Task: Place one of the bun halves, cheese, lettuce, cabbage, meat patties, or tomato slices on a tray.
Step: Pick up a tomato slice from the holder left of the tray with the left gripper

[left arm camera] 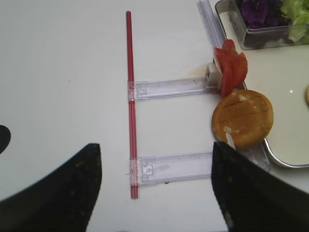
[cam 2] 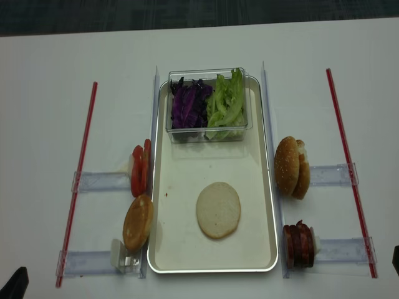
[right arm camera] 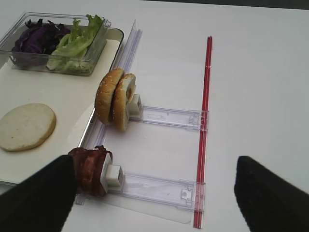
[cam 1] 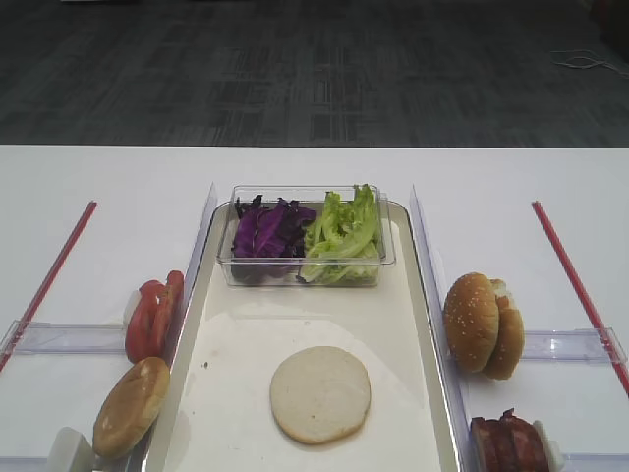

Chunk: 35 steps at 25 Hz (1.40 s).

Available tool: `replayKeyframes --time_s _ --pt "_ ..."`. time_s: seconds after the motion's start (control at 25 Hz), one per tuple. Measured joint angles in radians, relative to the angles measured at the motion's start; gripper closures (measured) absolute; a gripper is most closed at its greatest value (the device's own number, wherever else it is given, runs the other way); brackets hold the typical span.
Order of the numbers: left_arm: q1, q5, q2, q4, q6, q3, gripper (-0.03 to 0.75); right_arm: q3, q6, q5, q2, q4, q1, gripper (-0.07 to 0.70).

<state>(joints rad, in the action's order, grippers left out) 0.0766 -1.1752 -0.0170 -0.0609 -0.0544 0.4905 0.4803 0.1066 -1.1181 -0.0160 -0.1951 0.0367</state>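
A flat pale bun half (cam 1: 320,393) lies on the floor of the metal tray (cam 1: 246,324). At the tray's far end the lettuce (cam 1: 342,236) and cabbage (cam 1: 270,231) sit in a clear tub. Left of the tray stand the tomato slices (cam 1: 152,315) and a golden bun half (cam 1: 131,405). On the right stand two bun halves (cam 1: 482,323) and the meat patties (cam 1: 506,442). No cheese is in view. My left gripper (left arm camera: 154,193) hovers open near the table's front left, empty. My right gripper (right arm camera: 154,193) is open and empty near the front right rail.
Clear plastic rails (cam 2: 100,182) with white pushers (right arm camera: 113,176) hold the food upright on both sides of the tray. Red strips (cam 2: 78,180) (cam 2: 349,168) run along the table's outer left and right. The clear tub (cam 2: 206,132) fills the tray's far end.
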Motion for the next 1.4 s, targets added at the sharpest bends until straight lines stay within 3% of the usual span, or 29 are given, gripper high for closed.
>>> replayKeyframes --time_s 0.4,0.52,0.8,1.4 --pt "0.000 -0.004 0.000 0.000 0.002 0.058 0.226 0.000 0.000 0.000 0.000 -0.002 0.000 -0.022" --pt "0.000 -0.027 0.002 0.000 0.002 0.091 0.226 0.000 0.000 0.000 0.000 -0.002 0.000 -0.022" --pt "0.000 -0.094 0.171 -0.008 -0.009 0.159 0.228 0.000 0.000 0.000 0.000 -0.002 0.000 -0.022" --pt "0.000 -0.094 0.479 -0.012 -0.063 0.273 0.243 0.000 0.000 0.000 0.000 -0.005 0.000 -0.022"
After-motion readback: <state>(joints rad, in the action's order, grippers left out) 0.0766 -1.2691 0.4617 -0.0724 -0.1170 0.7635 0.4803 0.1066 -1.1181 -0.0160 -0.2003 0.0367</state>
